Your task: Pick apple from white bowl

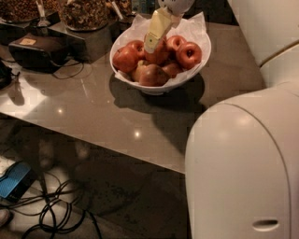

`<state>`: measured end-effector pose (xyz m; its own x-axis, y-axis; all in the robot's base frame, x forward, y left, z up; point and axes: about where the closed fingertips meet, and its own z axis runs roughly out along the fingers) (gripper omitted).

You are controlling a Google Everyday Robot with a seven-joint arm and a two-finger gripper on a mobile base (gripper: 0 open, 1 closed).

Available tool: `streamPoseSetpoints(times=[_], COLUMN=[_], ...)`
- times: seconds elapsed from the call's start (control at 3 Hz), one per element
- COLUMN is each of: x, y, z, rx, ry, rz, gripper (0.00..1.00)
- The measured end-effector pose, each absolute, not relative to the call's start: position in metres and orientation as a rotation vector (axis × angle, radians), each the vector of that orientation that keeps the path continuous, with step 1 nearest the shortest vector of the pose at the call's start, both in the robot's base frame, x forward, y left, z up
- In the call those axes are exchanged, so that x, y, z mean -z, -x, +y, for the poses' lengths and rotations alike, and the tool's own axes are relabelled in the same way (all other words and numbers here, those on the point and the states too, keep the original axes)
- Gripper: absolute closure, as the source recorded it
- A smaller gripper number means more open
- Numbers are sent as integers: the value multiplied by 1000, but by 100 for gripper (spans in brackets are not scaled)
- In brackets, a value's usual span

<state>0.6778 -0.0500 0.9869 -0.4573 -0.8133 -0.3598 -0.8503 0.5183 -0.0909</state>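
The white bowl [202, 59] stands on the grey table, lined with white paper and filled with several red apples. My gripper [152, 45] reaches down from the top of the view into the middle of the bowl. Its yellow tip rests against a red-orange apple [161, 52] in the centre of the pile. A deep red apple with a dark stem dimple [189, 54] lies to the right, and another red apple [125, 59] lies at the left rim. Part of the central apple is hidden behind the gripper.
Dark trays of nuts [84, 13] stand at the back left, with a black device [37, 50] and its cable in front of them. My white body [243, 158] fills the right side. Cables [56, 210] and a blue object [14, 179] lie on the floor.
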Motion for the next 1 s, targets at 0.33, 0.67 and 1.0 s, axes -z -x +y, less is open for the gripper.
streamPoseSetpoints(times=[0.33,0.67,1.0], x=[-978,-969,-962], y=[-682,-686,-689], z=[-49,-49,-49], rx=[-158,-177,-193], ry=[1375,1370,1356], rz=[2421,2438,2460], gripper=[19,19,19])
